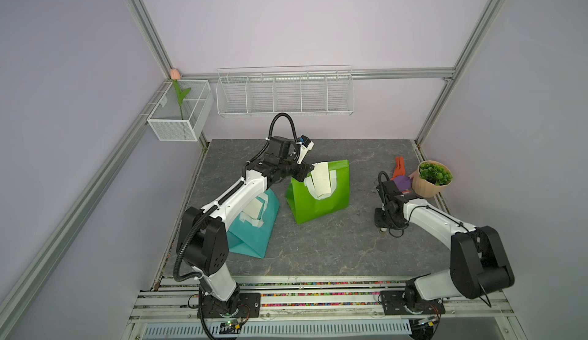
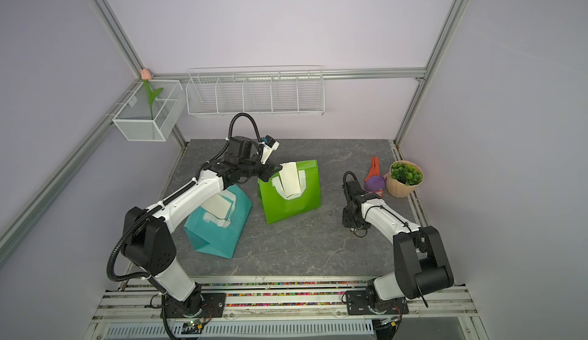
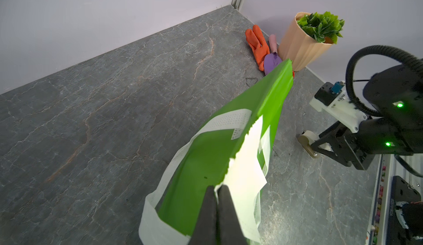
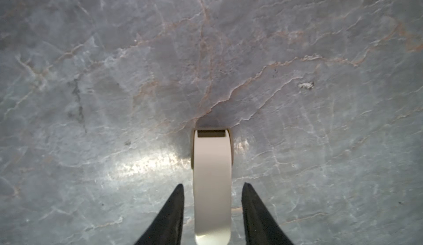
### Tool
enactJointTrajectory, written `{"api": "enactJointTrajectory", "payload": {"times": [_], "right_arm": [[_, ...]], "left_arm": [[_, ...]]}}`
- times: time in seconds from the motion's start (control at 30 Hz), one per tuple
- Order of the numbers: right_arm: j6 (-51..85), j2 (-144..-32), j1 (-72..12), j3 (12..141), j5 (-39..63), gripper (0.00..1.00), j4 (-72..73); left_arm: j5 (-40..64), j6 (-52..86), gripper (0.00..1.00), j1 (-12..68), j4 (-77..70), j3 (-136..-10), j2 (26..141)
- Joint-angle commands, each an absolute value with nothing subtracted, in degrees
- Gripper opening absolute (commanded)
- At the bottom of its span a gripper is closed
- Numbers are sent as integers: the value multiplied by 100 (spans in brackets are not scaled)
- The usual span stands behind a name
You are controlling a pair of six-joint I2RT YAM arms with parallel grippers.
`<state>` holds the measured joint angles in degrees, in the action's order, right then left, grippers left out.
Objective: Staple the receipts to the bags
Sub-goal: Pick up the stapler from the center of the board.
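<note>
Black fingers (image 3: 207,211) of the left gripper (image 3: 216,187) are clenched together on the top rim of the green bag (image 3: 196,163). A cream receipt (image 3: 247,170) folds over that rim right at the fingertips. Whether the paper itself is caught in the pinch cannot be told. The bag's white strap handles (image 3: 160,209) hang down on either side of the grip, and in both top views the bag stands upright on the grey marbled tabletop (image 1: 318,252), directly below the gripper.

Behind the left gripper, under its own forearm, the teal bag (image 1: 254,236) stands with a second receipt (image 1: 254,208) lying on its sloping face between the handles.

Well apart from both bags, the right gripper (image 4: 212,183) points down at the table with its jaws released. They straddle a white stapler (image 4: 211,163) that lies between them, with a strip of bare table showing on each side and no contact visible.

Beyond the right gripper, against the wall, an orange glove (image 1: 398,166) and a purple item (image 1: 401,181) lie beside a beige plant pot (image 1: 426,185). White wire baskets (image 1: 284,95) hang on the back wall, far past the left gripper.
</note>
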<state>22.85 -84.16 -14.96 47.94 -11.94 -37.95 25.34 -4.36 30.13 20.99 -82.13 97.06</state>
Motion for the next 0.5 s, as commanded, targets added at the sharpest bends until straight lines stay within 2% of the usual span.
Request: {"api": "enactJointTrajectory", "payload": {"times": [0.0, 0.2, 0.23, 0.3, 0.33, 0.47], "right_arm": [[2355, -8624, -1442, 4829, -990, 36, -3648], [2312, -8867, -1424, 4931, -923, 34, -3705], [2319, -8853, -1424, 4931, -940, 30, -3700], [2321, -8783, -1424, 4947, -1020, 11, -3721], [2316, -8715, -1432, 4981, -1069, 7, -3765], [2191, -8284, -1592, 5319, -1240, 7, -4138]], "left_arm": [[2389, -461, 0, 3046, 2354, -8110, 9573], [2362, -479, 0, 3042, 2400, -8130, 9563], [2366, -485, 0, 3043, 2402, -8125, 9563], [2362, -488, 0, 3042, 2391, -8121, 9564], [2364, -492, 0, 3041, 2391, -8115, 9580], [2358, -519, 0, 3049, 2402, -8120, 9633]]}}
